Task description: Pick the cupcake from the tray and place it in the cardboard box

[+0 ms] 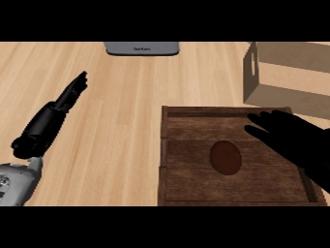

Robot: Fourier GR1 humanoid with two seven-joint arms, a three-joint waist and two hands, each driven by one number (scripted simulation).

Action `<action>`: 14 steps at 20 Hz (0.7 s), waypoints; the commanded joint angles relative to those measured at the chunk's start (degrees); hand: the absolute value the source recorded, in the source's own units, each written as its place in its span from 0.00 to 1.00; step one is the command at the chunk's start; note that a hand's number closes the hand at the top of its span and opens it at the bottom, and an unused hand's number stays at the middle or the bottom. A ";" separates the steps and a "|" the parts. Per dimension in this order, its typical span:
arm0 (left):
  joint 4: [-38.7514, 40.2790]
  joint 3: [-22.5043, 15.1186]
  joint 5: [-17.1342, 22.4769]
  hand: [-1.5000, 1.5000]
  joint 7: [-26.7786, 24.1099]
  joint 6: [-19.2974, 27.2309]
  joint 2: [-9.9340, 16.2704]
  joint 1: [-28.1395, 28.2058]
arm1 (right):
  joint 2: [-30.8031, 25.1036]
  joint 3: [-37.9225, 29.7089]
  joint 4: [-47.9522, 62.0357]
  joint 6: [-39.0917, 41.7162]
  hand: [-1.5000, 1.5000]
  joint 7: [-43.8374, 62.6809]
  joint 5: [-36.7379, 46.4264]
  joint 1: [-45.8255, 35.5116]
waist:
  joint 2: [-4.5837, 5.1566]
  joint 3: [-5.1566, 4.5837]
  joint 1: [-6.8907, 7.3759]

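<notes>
The right hand point(296, 138) hovered, fingers spread, over the wooden tray point(196, 191), just right of the brown cupcake point(225, 157) lying at its middle. The cardboard box point(299, 80) stood open beyond. The left hand point(53, 116) rested straight-fingered far left; a grey device point(142, 48) sat at the counter's far edge.

- A wooden counter point(125, 121) with light grain is seen all across.
- A grey appliance point(142, 48) is parked at the far edge, partly cut off.

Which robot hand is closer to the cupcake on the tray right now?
Right. The right robot hand hovers over the tray, just beside the cupcake; the left robot hand rests far off over the counter.
</notes>
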 commanded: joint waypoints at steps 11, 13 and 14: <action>-1.17 2.48 -2.64 0.50 2.95 -2.91 -3.47 -0.50 | 19.58 15.79 -0.48 9.91 0.00 25.08 8.62 -4.62 | 0.05 0.08 -0.17; 2.04 5.35 -1.25 0.50 0.87 -5.49 -1.93 -2.15 | 18.64 17.63 3.30 7.82 0.00 20.61 15.20 -4.05 | 0.12 0.10 -0.17; 2.50 4.65 -3.71 0.50 -3.82 -4.55 -2.70 1.96 | 15.92 15.66 -1.86 7.94 0.00 19.92 15.81 1.20 | 0.04 0.11 -0.43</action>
